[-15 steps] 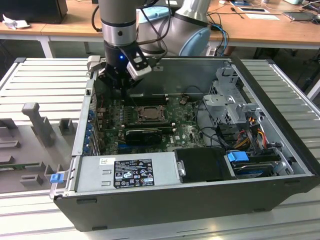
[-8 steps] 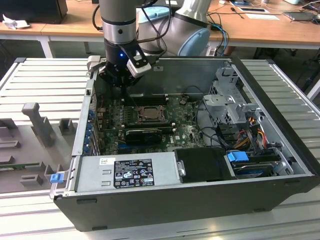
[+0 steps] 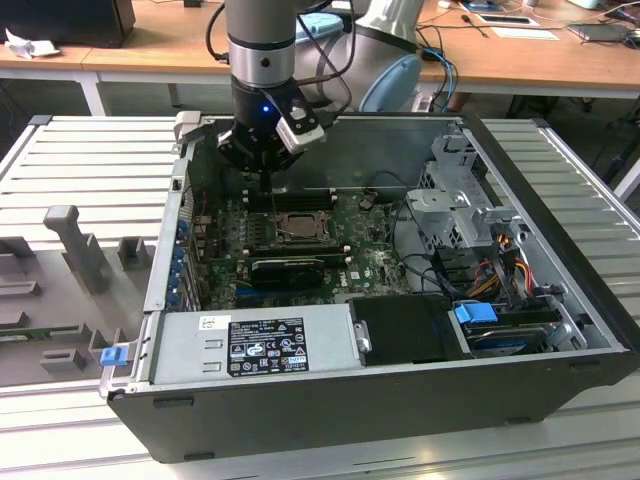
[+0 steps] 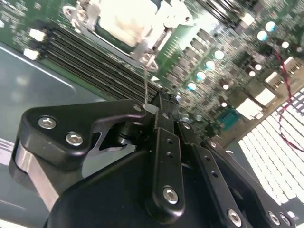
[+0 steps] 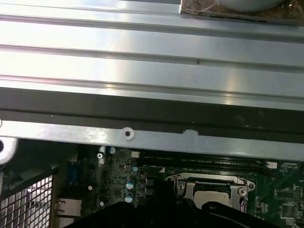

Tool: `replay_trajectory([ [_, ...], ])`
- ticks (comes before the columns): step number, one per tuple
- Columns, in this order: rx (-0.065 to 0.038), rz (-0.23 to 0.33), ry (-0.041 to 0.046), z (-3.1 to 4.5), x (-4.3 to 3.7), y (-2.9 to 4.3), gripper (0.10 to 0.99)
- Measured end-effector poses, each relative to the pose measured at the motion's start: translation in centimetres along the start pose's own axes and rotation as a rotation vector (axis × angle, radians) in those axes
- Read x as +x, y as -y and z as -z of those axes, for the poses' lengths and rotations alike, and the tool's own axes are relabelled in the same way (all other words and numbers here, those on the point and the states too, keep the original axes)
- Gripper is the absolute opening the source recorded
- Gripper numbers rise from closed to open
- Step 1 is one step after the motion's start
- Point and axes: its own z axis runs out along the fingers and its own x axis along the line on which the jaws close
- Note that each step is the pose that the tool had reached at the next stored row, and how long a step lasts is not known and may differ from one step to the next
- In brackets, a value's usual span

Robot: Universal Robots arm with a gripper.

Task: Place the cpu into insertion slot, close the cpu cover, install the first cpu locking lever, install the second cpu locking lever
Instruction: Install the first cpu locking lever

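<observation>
My gripper (image 4: 159, 102) is pressed together on the tip of a thin locking lever (image 4: 145, 85), which stands up from a corner of the cpu cover (image 4: 138, 47). The cover lies flat on the insertion slot (image 3: 300, 225), and its window frames the pale cpu (image 4: 124, 21) (seated, edges square to the rim). In the exterior view the slot sits at my five o'clock with open board around it. Memory slots (image 4: 90, 59) run just beside it. Toward twelve o'clock comes the case wall (image 5: 152, 140), then the ribbed worktop (image 5: 142, 66).
</observation>
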Motion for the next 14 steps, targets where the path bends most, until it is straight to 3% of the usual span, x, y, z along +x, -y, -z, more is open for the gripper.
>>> replay_trajectory([
  [4,0.000,0.000,0.0001,-0.01,-1.16,0.09,0.106],
  [14,0.000,0.000,0.0001,-0.08,-2.25,0.17,0.106],
])
